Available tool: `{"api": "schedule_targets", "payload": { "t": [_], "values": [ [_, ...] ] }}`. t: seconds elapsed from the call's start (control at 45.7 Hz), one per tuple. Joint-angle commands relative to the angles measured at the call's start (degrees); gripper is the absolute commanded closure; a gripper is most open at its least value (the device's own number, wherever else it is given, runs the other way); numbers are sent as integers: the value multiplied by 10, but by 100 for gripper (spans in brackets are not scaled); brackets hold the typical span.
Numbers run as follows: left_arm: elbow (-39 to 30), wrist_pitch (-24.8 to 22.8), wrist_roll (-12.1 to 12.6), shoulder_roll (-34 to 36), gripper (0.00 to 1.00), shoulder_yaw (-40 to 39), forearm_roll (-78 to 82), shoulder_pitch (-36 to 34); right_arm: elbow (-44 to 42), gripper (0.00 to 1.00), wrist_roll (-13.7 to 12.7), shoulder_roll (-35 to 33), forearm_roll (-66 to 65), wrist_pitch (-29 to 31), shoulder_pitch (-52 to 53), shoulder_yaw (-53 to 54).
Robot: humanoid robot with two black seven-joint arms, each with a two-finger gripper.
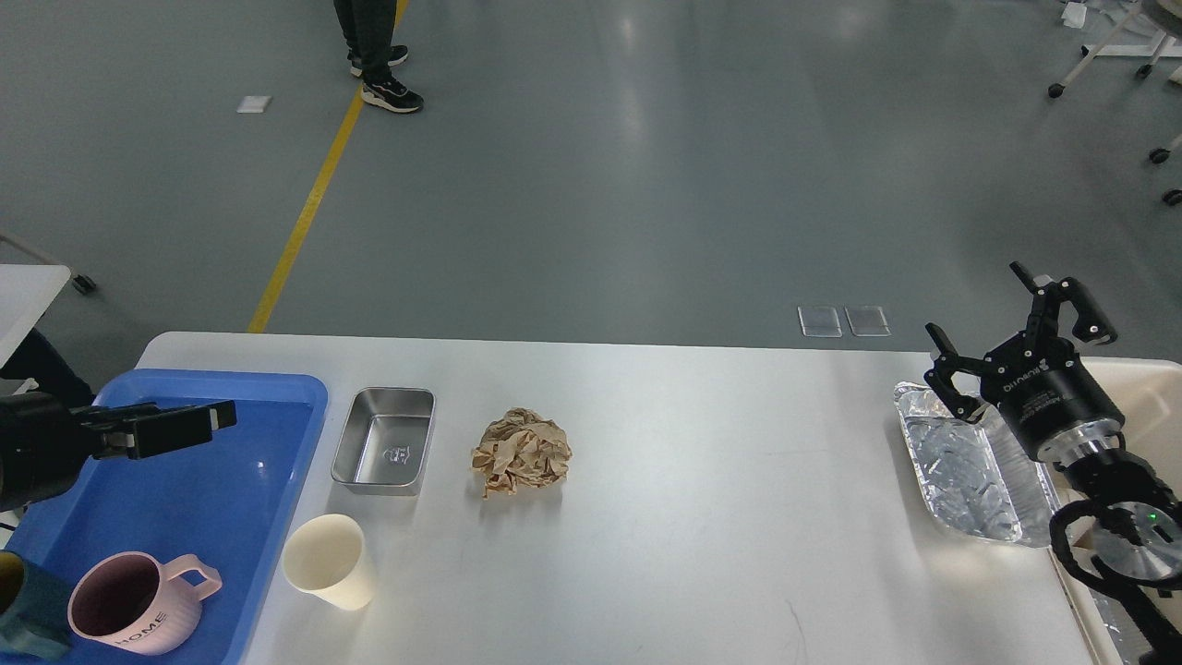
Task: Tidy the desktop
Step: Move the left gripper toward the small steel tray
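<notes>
While the desktop (720,517) filled the lower view, it carried a crumpled brown paper ball (521,452) at centre, a steel tray (385,441) and a cream paper cup (330,561) to its left, and a foil tray (960,460) at right. My left gripper (217,418) hovered over the blue tray (212,489) holding a pink mug (138,602); the gripper was empty, though I couldn't tell whether it was open or closed. My right gripper (1002,332) stood spread and empty
</notes>
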Motion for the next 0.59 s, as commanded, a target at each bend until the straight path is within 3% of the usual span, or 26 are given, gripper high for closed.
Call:
{"api": "schedule_targets", "payload": {
  "t": [0.0,0.415,0.568],
  "values": [
    [1,9,-42,-8,3,-6,1,1,0,0,0,0,0,0,0,0],
    [4,35,-39,-59,3,-5,2,1,2,0,0,-5,0,0,-7,0],
    [4,50,-22,-59,3,-4,1,1,2,0,0,-6,0,0,-7,0]
  ]
}}
